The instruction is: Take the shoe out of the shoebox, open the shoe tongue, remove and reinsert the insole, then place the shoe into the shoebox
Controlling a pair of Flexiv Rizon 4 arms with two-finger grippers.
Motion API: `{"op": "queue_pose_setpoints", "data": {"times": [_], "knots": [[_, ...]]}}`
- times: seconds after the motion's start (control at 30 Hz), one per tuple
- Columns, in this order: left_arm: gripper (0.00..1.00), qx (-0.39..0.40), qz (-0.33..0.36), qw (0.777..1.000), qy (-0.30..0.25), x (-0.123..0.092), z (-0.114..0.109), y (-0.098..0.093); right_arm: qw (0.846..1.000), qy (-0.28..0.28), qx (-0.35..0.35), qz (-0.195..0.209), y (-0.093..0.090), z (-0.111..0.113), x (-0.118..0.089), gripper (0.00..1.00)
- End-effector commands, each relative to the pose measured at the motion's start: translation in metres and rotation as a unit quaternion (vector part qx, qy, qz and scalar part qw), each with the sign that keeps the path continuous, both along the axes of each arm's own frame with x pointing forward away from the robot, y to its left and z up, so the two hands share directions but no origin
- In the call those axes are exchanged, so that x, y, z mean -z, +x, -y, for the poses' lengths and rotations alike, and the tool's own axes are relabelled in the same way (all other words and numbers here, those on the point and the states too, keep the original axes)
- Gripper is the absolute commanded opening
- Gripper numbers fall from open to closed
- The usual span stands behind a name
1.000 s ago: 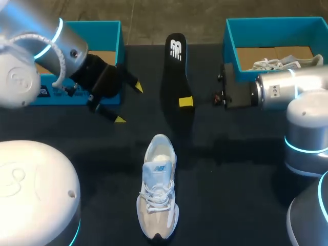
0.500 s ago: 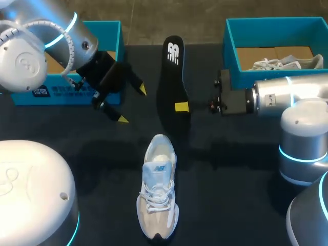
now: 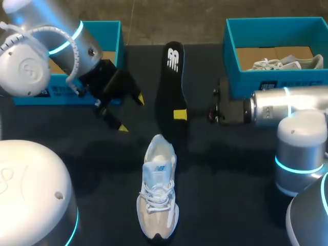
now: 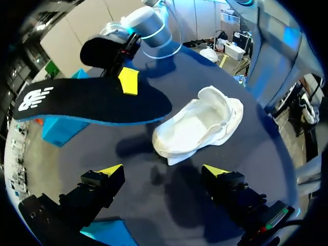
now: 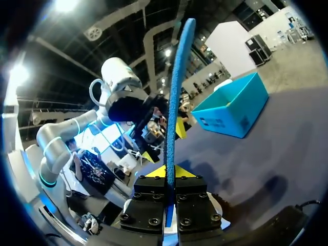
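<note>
Insole point(image 3: 170, 82) runs lengthwise away from the robot, near end pinched by right end effector point(image 3: 180, 115); left end effector point(image 3: 131, 113) spread.

Dark navy tabletop point(image 3: 230, 179). Flat black foam insole point(image 3: 171, 84): white logo, blue underside. Low fabric sneaker point(image 3: 158, 189): white, grey-beige panels, white laces, light-blue tongue patch. Left cardboard shoebox point(image 3: 118, 41), right cardboard shoebox point(image 3: 287, 79): teal walls, brown inside. Left hand point(image 3: 130, 113), right hand point(image 3: 180, 114): black, yellow tips.

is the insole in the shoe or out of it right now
Out. The right gripper is shut on the insole, holding it in the air, apart from the shoe.
</note>
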State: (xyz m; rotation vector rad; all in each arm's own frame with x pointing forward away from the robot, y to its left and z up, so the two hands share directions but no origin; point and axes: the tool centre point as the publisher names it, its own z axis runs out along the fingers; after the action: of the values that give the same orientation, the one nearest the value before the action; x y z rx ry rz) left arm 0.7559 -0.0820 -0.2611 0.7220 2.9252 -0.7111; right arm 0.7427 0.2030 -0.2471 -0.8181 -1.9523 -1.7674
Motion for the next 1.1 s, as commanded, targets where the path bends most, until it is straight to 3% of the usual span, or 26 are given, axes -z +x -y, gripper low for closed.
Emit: {"op": "queue_pose_setpoints", "data": {"times": [0.03, 0.43, 0.5, 1.1], "knots": [[1.00, -0.001, -0.003, 1.000, 0.023, 0.010, 0.008, 0.001, 1.000, 0.025, 0.013, 0.008, 0.000, -0.011, 0.014, 0.00], [1.00, -0.007, -0.053, 0.997, 0.054, 0.033, -0.001, -0.014, 0.999, 0.044, 0.020, 0.002, 0.005, -0.019, 0.033, 0.00], [1.00, 0.005, -0.054, 0.995, 0.085, 0.038, -0.003, -0.019, 0.999, 0.050, 0.018, -0.008, 0.002, -0.020, 0.037, 0.00], [1.00, 0.005, -0.054, 0.995, 0.085, 0.038, -0.003, -0.019, 0.998, 0.055, 0.016, -0.013, -0.003, -0.017, 0.041, 0.00]]}}
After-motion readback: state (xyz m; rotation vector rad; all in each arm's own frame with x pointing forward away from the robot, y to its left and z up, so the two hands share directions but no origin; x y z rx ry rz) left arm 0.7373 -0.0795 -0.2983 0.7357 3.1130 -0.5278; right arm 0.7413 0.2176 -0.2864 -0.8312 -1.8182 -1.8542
